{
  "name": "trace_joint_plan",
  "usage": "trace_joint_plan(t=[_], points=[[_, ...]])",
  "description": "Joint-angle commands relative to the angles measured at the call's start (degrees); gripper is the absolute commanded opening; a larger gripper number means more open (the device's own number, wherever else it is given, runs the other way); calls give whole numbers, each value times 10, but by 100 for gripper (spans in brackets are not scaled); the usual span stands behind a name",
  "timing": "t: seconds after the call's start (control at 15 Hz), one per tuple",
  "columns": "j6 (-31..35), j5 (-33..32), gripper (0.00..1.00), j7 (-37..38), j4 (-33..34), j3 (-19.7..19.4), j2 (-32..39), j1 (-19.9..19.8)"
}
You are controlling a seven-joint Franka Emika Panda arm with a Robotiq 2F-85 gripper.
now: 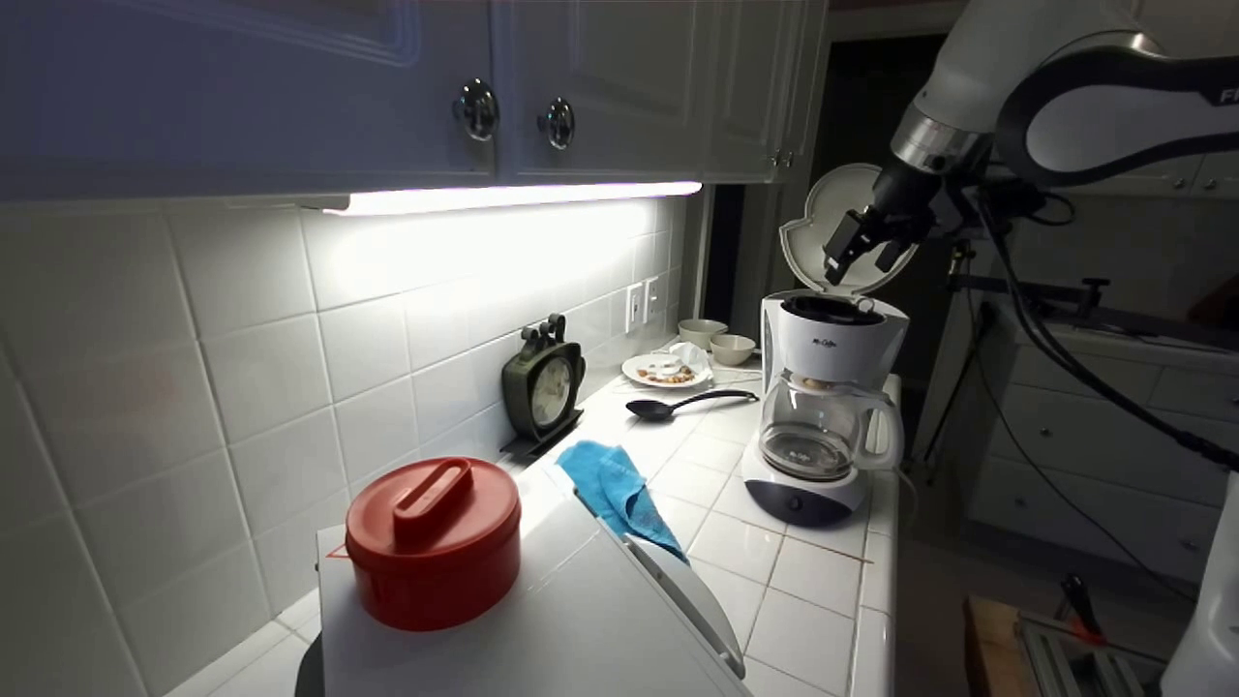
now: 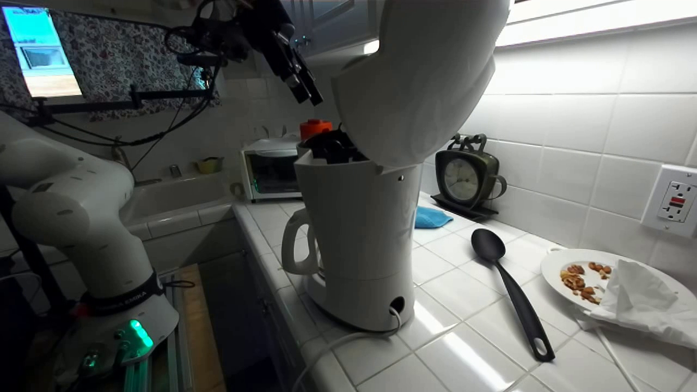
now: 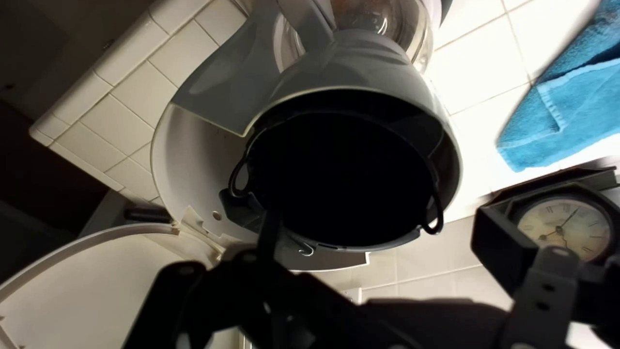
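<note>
White tiles (image 1: 266, 319) cover the wall and the tabletop (image 1: 702, 469), and a bright light (image 1: 513, 197) glows under the cupboards (image 1: 619, 87). Near the tabletop's edge stands a white coffee maker (image 1: 823, 363). Its lid (image 1: 808, 237) is tipped up, and a black basket (image 3: 339, 169) shows in the top. It is too dark to see inside the basket. Above the basket hangs the claw (image 1: 860, 265), at 12 o'clock from the coffee maker in an exterior view, with a gap between them. The wrist view shows that the claw's fingers (image 3: 503, 249) are spread wide apart.

Looking down in the wrist view, the lid is at 8 o'clock from the basket, and the glass pot (image 3: 402, 26) is at 12 o'clock. A blue cloth (image 3: 566, 111) lies at 2 o'clock. A clock (image 3: 564, 228) stands between 3 and 4 o'clock.

Now start from the coffee maker in an exterior view. At 9 o'clock lie a black spoon (image 1: 655, 409) and a white plate (image 1: 639, 365). Nuts (image 2: 574, 280) sit on the plate, and crumpled white paper (image 2: 640, 296) lies over its edge. Two bowls (image 1: 733, 350) are at 10 o'clock. Far away at 8 o'clock, a red tub (image 1: 436, 561) sits on a white toaster oven (image 1: 600, 620).
</note>
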Motion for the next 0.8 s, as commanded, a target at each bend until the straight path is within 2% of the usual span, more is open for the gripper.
trace_joint_plan(t=[0.0, 0.2, 0.33, 0.4, 0.6, 0.73], points=[[80, 16, 100, -47, -45, -8, -22, -16], [145, 27, 100, -97, -66, -18, -8, -10], [172, 44, 95, -123, -73, -20, 4, -8], [181, 50, 97, -135, -74, -19, 12, -9], [190, 68, 99, -164, -70, -18, 31, -9], [173, 94, 100, -179, -63, -22, 43, -1]])
